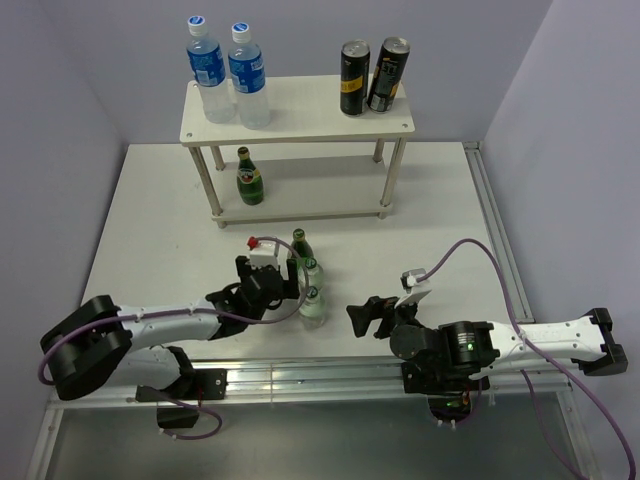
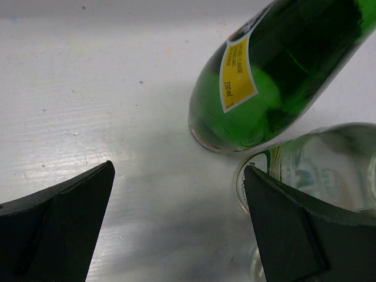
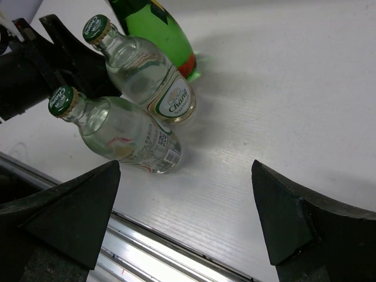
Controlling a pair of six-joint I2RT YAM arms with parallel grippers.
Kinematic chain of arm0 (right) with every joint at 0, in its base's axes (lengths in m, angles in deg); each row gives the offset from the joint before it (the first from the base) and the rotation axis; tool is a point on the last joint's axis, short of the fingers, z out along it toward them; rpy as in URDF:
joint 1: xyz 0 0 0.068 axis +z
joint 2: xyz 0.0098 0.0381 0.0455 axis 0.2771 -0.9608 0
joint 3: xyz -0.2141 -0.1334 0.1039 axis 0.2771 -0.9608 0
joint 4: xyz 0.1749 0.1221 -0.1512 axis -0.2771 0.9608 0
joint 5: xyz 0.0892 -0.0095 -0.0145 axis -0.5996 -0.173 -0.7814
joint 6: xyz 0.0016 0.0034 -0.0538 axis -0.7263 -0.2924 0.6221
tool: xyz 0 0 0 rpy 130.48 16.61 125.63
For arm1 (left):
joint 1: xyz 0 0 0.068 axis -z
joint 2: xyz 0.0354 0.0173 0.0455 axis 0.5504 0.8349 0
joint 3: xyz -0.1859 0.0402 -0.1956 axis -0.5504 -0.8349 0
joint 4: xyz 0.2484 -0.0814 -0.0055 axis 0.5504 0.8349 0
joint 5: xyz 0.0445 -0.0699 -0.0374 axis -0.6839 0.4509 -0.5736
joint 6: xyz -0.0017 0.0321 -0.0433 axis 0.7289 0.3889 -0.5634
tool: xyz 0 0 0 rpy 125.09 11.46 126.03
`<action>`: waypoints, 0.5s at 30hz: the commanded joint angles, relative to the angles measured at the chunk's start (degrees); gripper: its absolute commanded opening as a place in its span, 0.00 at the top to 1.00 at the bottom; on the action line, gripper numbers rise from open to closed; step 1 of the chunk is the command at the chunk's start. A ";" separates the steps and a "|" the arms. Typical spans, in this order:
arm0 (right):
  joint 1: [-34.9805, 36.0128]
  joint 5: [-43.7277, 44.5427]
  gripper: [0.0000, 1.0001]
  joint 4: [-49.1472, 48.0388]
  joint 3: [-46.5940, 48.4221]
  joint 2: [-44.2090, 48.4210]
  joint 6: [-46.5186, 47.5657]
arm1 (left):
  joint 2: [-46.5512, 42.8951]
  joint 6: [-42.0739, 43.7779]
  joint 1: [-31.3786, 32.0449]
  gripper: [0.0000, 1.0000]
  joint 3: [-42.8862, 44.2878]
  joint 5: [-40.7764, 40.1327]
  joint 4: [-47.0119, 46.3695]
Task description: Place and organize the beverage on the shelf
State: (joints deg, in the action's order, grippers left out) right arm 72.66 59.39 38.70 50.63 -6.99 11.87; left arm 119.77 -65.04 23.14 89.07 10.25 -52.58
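The cream-white shelf (image 1: 300, 108) stands at the back. Two blue-labelled plastic bottles (image 1: 228, 72) stand on its top board at the left. One dark green glass bottle (image 1: 249, 178) stands on the lower board. On the table stand the other dark green bottle (image 1: 298, 243) (image 2: 276, 70) (image 3: 161, 32) and two clear glass bottles with green caps (image 1: 312, 285) (image 3: 126, 135). My left gripper (image 1: 292, 283) (image 2: 179, 226) is open and empty, just left of these bottles, its right finger against a clear bottle's base (image 2: 320, 167). My right gripper (image 1: 362, 316) (image 3: 185, 217) is open and empty, to their right.
Two black cans (image 1: 372, 77) stand on the right of the shelf's top board. A metal rail (image 3: 176, 252) runs along the table's near edge. Purple walls close in the back and sides.
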 commanded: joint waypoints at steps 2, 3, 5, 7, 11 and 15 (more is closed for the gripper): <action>0.46 2.65 0.00 -0.09 0.35 -0.26 -0.97 | 4.05 0.00 1.47 0.01 3.79 0.61 -4.56; 0.46 2.65 0.00 -0.09 0.27 -0.08 -0.80 | 4.84 0.35 1.74 0.01 4.23 0.52 -5.08; 0.46 2.65 0.00 -0.26 0.18 -0.08 -0.71 | 7.03 1.05 2.00 0.01 5.37 0.78 -6.13; 0.46 2.56 0.00 -0.27 0.18 -0.17 -0.62 | 8.45 1.49 2.09 0.01 6.17 0.70 -6.75; 0.46 2.56 0.00 -0.18 0.27 -0.35 -0.62 | 12.05 2.63 2.18 0.01 8.62 1.14 -8.16; 0.46 2.65 0.00 -0.27 0.27 -0.52 -0.62 | 15.22 3.60 2.18 0.01 10.74 1.22 -9.74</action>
State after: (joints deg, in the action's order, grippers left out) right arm 72.66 59.42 38.67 50.63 -7.27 11.89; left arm 133.19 -62.78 24.67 96.63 10.36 -57.54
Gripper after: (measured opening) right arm 0.999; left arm 0.993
